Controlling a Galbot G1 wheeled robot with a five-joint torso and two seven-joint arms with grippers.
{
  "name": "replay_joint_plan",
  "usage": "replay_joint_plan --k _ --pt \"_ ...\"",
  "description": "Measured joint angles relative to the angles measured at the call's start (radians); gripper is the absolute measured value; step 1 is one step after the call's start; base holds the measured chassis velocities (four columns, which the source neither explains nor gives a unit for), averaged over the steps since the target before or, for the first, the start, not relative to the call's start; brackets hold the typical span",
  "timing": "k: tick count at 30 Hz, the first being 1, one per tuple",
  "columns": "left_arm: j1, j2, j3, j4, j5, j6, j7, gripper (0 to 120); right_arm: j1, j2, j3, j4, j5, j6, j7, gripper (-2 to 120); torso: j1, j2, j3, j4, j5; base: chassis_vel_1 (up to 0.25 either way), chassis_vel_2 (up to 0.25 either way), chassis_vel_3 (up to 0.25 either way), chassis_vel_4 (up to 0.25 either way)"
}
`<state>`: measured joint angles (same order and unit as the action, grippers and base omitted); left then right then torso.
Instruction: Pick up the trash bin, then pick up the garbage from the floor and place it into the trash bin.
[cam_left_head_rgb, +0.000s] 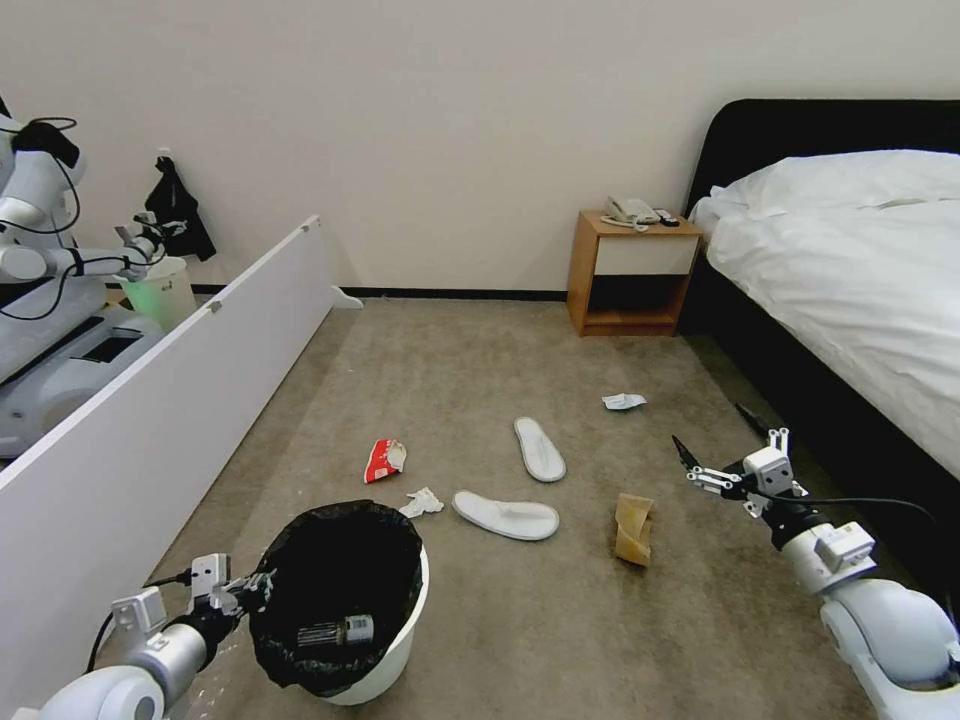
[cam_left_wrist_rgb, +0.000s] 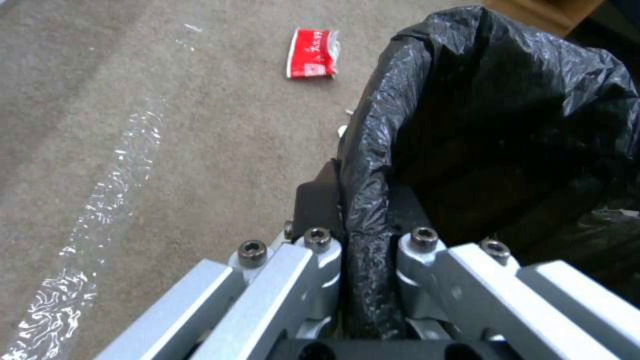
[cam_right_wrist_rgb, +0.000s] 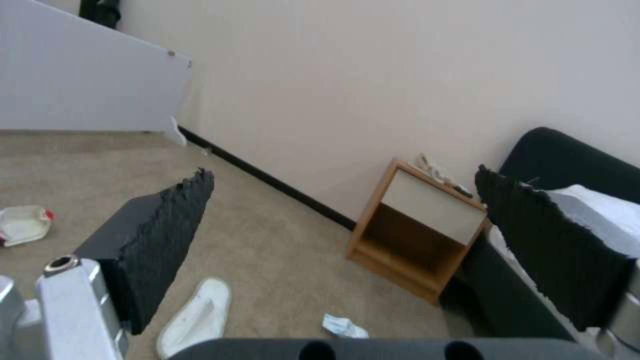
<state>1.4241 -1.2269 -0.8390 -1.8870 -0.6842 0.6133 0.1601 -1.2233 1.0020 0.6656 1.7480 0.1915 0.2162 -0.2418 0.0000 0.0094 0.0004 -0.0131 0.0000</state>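
Trash bin (cam_left_head_rgb: 395, 640) sits tilted at lower left, its lined rim pinched by the left end effector (cam_left_wrist_rgb: 363, 240); a small bottle (cam_left_head_rgb: 336, 631) lies inside. Right end effector (cam_left_head_rgb: 722, 448) hovers with jaws spread, holding nothing. Tan folded paper (cam_left_head_rgb: 634, 528) lies on the floor (cam_left_head_rgb: 560, 640) just below-left of it, long axis running away from the robot; right arm nearer.

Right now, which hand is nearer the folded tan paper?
Right. The right hand hovers open just beside the folded tan paper; the left hand grips the trash bin rim.
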Motion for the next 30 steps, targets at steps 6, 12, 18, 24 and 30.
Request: replay_joint_plan --k 6,12,18,24,30 --pt "0.0 0.004 -0.007 0.006 -0.002 -0.002 0.001 4 -0.001 0.017 0.002 -0.019 -0.005 0.008 -0.018 100 0.0 0.0 0.0 -0.0001 -0.0001 0.0 0.0 0.0 0.0" --pt "-0.01 0.001 -0.01 0.012 -0.009 -0.004 0.001 4 0.012 0.025 0.002 -0.04 -0.005 0.02 -0.027 100 0.0 0.0 0.0 0.0 -0.0001 0.0 0.0 0.0 0.0" --pt "-0.018 -0.004 -0.006 0.009 -0.014 -0.004 -0.001 4 0.025 0.034 -0.009 -0.049 -0.005 0.028 -0.034 100 0.0 0.0 0.0 -0.0001 0.0 0.0 0.0 0.0 0.0" --pt "-0.019 -0.004 -0.007 0.01 -0.015 -0.004 -0.001 4 0.028 0.034 -0.013 -0.052 -0.005 0.032 -0.039 100 0.0 0.0 0.0 -0.0001 -0.0001 0.0 0.0 0.0 0.0" --pt "-0.019 -0.003 -0.008 0.009 -0.016 -0.004 -0.001 4 0.031 0.035 -0.013 -0.052 -0.006 0.034 -0.042 100 0.0 0.0 0.0 0.0 -0.0001 -0.04 0.041 0.053 -0.042"
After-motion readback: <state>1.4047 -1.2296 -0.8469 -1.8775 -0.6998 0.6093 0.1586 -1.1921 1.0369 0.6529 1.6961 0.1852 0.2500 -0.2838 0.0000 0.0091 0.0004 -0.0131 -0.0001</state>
